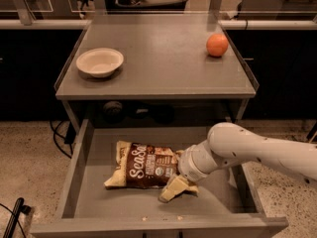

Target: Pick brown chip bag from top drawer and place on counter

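Observation:
The brown chip bag (142, 166), dark brown with white script and cream ends, lies flat on the floor of the open top drawer (94, 202), left of centre. My gripper (177, 188) is down in the drawer at the bag's right end, touching or overlapping its edge. The white arm (247, 150) reaches in from the right and hides the bag's right tip. The grey counter (158, 63) sits above the drawer.
A cream bowl (99, 61) stands on the counter's left side and an orange (217, 44) at its back right. The drawer's side walls (74, 170) and front lip (158, 226) bound the bag. Speckled floor lies on both sides.

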You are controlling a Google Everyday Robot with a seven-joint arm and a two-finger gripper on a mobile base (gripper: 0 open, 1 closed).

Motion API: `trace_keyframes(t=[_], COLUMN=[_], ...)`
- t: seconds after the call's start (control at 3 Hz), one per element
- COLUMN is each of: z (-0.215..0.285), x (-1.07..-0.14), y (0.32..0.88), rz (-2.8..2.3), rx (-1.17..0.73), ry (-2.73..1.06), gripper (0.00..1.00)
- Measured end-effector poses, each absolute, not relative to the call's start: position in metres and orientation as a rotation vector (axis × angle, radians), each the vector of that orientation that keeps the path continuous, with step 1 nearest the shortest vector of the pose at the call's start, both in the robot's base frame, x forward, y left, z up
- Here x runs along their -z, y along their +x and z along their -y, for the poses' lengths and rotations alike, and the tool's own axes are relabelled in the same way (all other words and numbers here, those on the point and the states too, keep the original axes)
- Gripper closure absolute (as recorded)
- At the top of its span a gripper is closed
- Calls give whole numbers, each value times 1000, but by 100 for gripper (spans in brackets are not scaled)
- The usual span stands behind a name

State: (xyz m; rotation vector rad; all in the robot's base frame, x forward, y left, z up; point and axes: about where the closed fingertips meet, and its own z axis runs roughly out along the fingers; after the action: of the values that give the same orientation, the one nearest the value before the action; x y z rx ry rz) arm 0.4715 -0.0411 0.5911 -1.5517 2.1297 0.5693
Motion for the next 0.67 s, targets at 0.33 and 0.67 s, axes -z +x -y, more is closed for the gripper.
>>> trace_keyframes(t=[0.33,0.67], z=[41,41], x=[-591,-591], y=[472,472], rz=[-2130,-2130], rx=[-569,-569], ry=[-1552,-1552], gripper=[36,57])
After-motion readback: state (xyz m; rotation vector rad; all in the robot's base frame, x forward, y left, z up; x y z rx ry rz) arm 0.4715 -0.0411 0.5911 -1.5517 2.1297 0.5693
